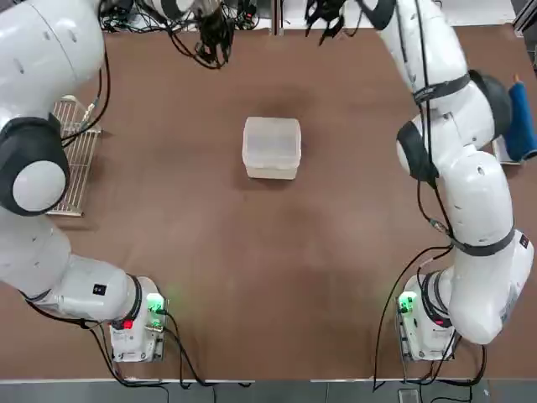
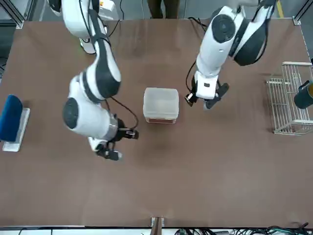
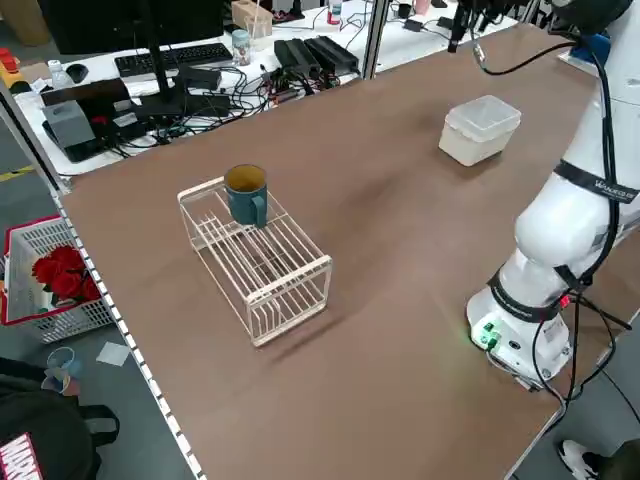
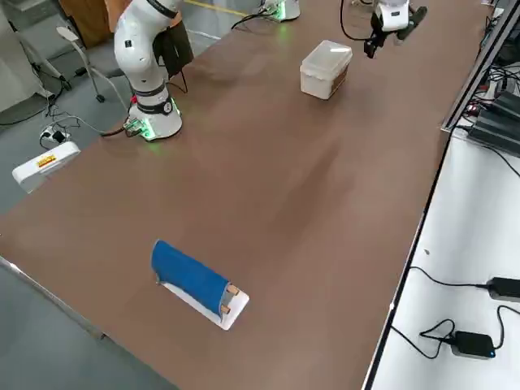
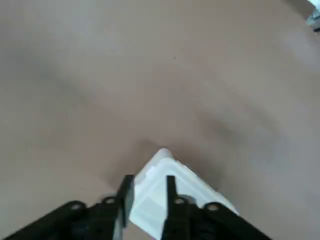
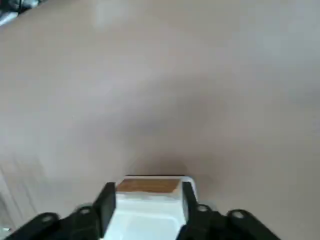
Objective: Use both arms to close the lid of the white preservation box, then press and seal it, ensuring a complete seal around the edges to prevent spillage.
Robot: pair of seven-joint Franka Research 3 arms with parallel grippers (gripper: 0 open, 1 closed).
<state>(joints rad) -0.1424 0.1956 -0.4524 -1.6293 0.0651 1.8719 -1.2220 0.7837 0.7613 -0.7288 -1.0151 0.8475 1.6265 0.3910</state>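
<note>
Now lid (image 1: 272, 138) down — both claws parted, clear of box (image 1: 271, 169).

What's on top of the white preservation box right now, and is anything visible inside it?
The lid lies flat on the white preservation box, with neither gripper on it. Through the wall, a brownish strip shows low on one side; the rest of the inside is covered by the cloudy lid.

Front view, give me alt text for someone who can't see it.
A white preservation box with its lid down sits mid-table, untouched. The left hand and the right hand hang on either side of it, clear. A wire rack and a blue item flank the table.
</note>
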